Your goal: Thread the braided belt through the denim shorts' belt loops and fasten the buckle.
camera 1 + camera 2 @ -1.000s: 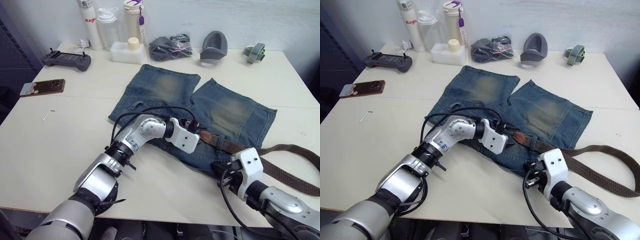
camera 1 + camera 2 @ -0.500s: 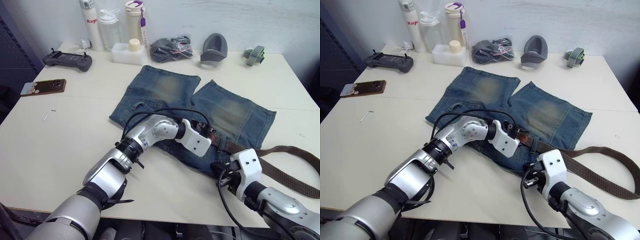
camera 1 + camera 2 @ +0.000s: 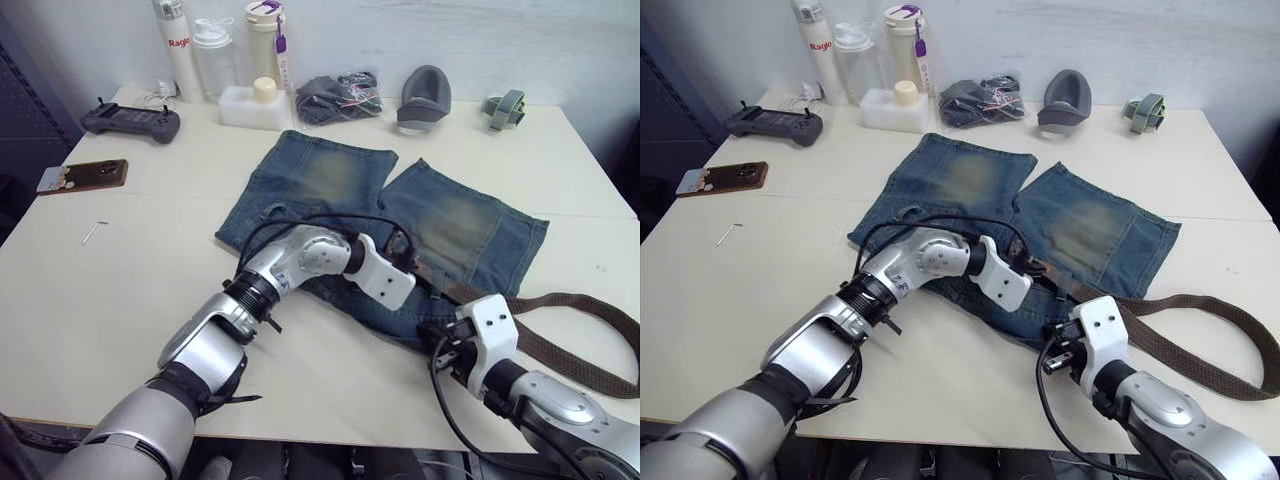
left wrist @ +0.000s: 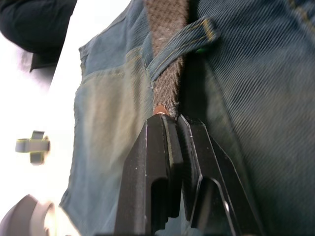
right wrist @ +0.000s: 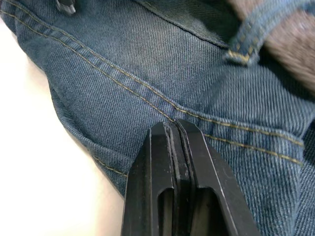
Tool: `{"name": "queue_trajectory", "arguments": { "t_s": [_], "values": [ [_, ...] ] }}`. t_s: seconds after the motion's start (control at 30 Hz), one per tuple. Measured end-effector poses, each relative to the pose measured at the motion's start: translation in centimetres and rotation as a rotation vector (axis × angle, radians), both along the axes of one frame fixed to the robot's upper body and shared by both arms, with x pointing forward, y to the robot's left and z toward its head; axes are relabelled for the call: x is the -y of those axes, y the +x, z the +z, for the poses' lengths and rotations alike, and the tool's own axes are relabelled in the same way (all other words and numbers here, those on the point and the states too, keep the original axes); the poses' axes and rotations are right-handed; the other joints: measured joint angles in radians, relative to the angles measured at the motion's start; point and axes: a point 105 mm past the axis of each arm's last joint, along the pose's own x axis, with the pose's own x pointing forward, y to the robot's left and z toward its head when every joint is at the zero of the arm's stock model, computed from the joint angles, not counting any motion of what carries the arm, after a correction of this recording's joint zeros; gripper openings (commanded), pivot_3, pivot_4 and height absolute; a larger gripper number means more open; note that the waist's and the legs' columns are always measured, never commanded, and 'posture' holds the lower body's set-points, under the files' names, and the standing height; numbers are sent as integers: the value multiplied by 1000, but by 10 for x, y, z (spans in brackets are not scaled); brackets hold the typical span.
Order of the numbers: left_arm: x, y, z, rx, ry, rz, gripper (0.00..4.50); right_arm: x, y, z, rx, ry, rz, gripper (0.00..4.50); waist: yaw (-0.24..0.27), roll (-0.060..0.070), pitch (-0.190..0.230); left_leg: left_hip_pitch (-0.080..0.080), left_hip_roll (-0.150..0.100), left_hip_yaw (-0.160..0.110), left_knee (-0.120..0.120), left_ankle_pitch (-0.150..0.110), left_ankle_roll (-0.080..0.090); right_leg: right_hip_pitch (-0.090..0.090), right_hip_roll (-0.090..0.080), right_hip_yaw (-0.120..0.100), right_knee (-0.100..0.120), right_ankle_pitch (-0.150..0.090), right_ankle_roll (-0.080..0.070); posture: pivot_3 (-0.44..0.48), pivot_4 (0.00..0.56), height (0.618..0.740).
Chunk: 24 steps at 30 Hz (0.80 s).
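Head view: shorts (image 3: 400,215) flat on table (image 3: 120,270), waistband toward robot; belt (image 3: 570,345) trails off right.

Left wrist view: left end effector (image 4: 173,120) clamped on belt's tan tip, just past belt loop (image 4: 184,44).

Right wrist view: right end effector (image 5: 175,126) closed, pinching shorts' waistband hem.

Both head views looked forward and down over the table (image 3: 100,300), sharing the whole denim shorts (image 3: 440,225). Each wrist view faced along its own fingers, very near the waistband; both showed the braided belt (image 4: 167,29).
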Motion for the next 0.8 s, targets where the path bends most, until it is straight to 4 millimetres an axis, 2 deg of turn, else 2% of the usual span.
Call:
{"name": "queue_trajectory", "arguments": {
  "t_s": [0.2,0.4,0.53,0.67,0.73,0.8],
  "values": [
    [-21,-6,23,85,28,-1,56,-1,6,0,-4,29,-11,0,-6,0,0,0,0,0,0,0,0,0,-1,0,1,0,-1,0,150,656],
    [-39,-18,30,123,50,24,56,-2,13,0,-19,83,-19,0,-14,1,0,1,0,0,0,0,-1,0,-1,0,3,-1,-2,0,150,656],
    [-69,-3,26,108,72,190,56,-2,21,3,-31,157,-25,0,-18,1,0,2,0,1,0,1,-1,0,-1,1,5,-1,-2,0,150,656],
    [-91,12,27,96,84,343,56,-1,28,5,-45,209,-45,0,-14,1,0,2,0,1,0,1,-1,0,-1,0,5,-1,-2,0,150,656],
    [-97,13,33,88,67,394,56,-1,31,6,-47,224,-47,0,-14,1,0,1,0,1,0,1,-1,-1,-2,0,5,-1,-2,0,150,656],
    [-97,6,36,72,45,407,56,-1,34,6,-55,233,-46,0,-15,1,0,1,0,1,0,1,-1,-1,-2,0,5,-1,-3,0,150,656]
  ]
}}
